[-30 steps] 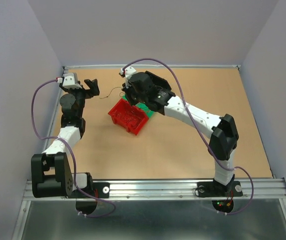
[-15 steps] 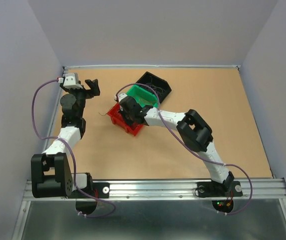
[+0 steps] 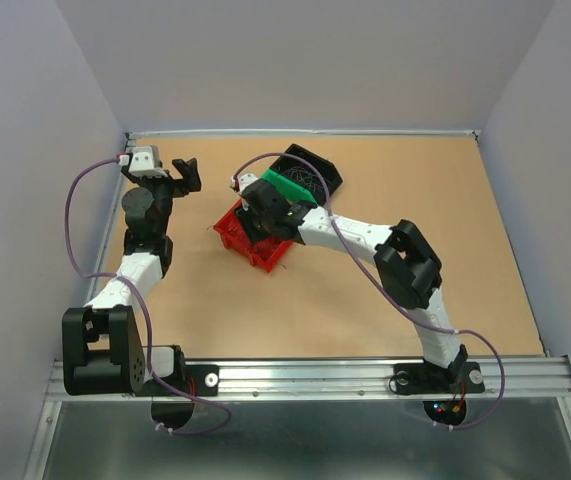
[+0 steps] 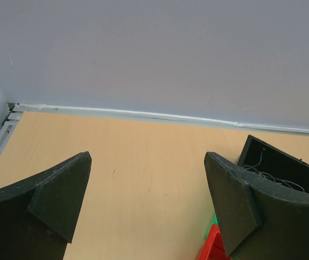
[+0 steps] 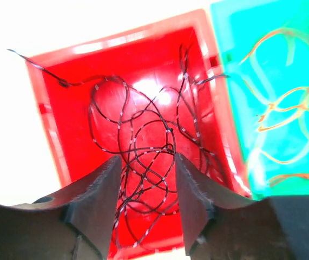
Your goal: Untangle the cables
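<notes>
1. The right gripper (image 3: 255, 215) was shut a second before, reaching over the bins at the back. It then came down. At this moment its jaws stood part-spread above the red bin (image 3: 261, 256), with nothing pinched between them in the wrist view (image 5: 146, 162).
2. The cables (image 5: 143, 130) lay as loose dark loops on the red bin's floor, right under the fingers. Judgement: a strand had very likely just been dropped there, so one sorting pass was done.
3. The left gripper (image 3: 180, 175) was spread wide and empty at the upper left of the overhead view, in the same place as a second earlier (image 4: 147, 157).
4. The green bin (image 5: 235, 54) touched the red bin's right side and held reddish-orange strands. The black bin (image 4: 276, 162) sat behind it with a few pale ones.
5. In the way: one strand trailed over the red rim at the upper left of the wrist view. The loops still overlapped, and the bin walls looked likely to crowd the fingers.
</notes>
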Tool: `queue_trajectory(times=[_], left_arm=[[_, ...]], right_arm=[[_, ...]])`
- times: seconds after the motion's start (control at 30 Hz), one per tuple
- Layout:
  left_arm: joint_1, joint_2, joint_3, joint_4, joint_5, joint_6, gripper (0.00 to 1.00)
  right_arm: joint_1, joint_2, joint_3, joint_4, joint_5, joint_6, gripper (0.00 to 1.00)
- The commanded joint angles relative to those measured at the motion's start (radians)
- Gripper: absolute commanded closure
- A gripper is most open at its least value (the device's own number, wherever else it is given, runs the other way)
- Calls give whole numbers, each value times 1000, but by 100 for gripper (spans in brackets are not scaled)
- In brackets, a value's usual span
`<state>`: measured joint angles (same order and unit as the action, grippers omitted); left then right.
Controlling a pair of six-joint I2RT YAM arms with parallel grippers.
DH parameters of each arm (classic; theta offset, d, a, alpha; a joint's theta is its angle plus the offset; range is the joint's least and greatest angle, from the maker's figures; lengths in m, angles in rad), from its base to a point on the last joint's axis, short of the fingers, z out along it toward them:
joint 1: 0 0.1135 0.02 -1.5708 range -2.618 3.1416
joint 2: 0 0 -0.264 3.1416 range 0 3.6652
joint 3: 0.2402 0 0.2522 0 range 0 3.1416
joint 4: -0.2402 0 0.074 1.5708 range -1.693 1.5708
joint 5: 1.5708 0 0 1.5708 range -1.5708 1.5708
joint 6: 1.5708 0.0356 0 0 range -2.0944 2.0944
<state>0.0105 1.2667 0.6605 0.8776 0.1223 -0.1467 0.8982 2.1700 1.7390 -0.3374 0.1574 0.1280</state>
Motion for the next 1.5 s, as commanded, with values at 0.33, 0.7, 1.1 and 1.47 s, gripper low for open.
queue_trajectory(times=[0.33, 0.7, 1.1, 1.47], left_arm=[[-38, -15, 39, 26, -21, 42, 2], [-66, -67, 44, -48, 31, 79, 1], [-64, -520, -255, -233, 82, 234, 1], [-63, -859, -510, -210, 106, 243, 1]], right_arm=[[8, -323, -178, 11, 113, 87, 18], [8, -888, -822, 323, 191, 174, 0], [8, -1291, -1230, 584, 353, 185, 0], [8, -1487, -1375, 713, 447, 163, 0]])
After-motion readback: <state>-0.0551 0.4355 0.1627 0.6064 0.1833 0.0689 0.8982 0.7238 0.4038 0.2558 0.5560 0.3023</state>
